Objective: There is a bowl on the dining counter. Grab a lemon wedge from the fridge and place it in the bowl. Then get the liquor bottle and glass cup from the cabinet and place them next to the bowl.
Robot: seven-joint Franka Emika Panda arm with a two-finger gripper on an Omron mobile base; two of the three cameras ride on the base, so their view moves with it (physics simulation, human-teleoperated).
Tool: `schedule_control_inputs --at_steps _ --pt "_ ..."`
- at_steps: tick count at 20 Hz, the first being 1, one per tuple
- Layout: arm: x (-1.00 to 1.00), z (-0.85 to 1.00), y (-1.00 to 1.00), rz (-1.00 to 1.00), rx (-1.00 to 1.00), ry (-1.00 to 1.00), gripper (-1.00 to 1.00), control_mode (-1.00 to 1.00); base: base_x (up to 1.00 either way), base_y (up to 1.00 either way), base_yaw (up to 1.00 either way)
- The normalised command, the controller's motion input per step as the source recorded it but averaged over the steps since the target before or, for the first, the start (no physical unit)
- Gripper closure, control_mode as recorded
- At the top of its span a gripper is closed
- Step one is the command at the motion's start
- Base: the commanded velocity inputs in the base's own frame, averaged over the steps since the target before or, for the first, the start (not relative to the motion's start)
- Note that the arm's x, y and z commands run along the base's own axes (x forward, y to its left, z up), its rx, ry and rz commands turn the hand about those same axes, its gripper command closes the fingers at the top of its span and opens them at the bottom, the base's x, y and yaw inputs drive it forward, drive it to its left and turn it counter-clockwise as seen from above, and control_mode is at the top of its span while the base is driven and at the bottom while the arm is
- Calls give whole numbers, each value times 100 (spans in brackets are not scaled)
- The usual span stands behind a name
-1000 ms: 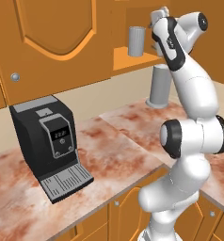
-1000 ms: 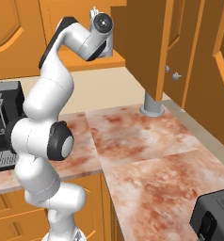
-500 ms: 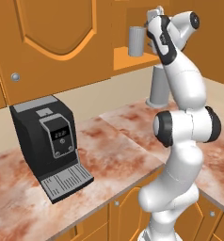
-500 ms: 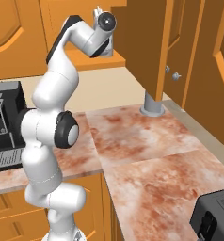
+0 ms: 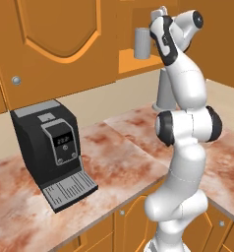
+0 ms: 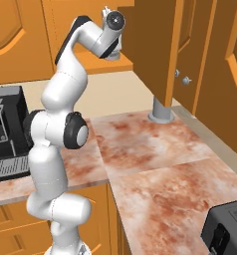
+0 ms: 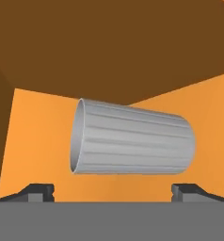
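Note:
The glass cup (image 5: 142,43) is a grey ribbed tumbler standing on the lower shelf of the open cabinet (image 5: 138,62). In the hand view the cup (image 7: 132,139) appears lying sideways because the hand is rolled. My gripper (image 5: 158,14) is raised to shelf height just right of the cup, a short gap away. It is open, with both fingertips (image 7: 37,192) spread wider than the cup and nothing between them. From the right base view the gripper (image 6: 107,11) points into the cabinet beside its open door (image 6: 153,50). The bowl, lemon wedge, fridge, liquor bottle and dining counter are out of view.
A black coffee machine (image 5: 52,147) stands on the marbled counter (image 5: 124,152) to the left. A grey cylinder sits on the counter under the cabinet. A dark appliance (image 6: 227,231) is at the near right corner. Closed wall cabinet doors (image 5: 55,39) hang to the left.
The arm has stretched upward and the hand has moved up and left, closer to the glass cup. The jaws stayed open. The base has not moved.

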Motion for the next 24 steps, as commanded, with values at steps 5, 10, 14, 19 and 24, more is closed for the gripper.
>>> schedule_control_inputs --at_steps 5,10,14,19,24 --pt "20 0 -7 -3 -8 0 -100 -100 0 0 0" --pt "11 -6 0 0 -4 0 -100 -100 0 0 0" --pt "17 -15 0 0 0 0 -100 -100 0 0 0" --pt "27 -2 0 0 0 0 -100 -100 0 0 0" --pt "36 0 0 0 0 0 -100 -100 0 0 0"
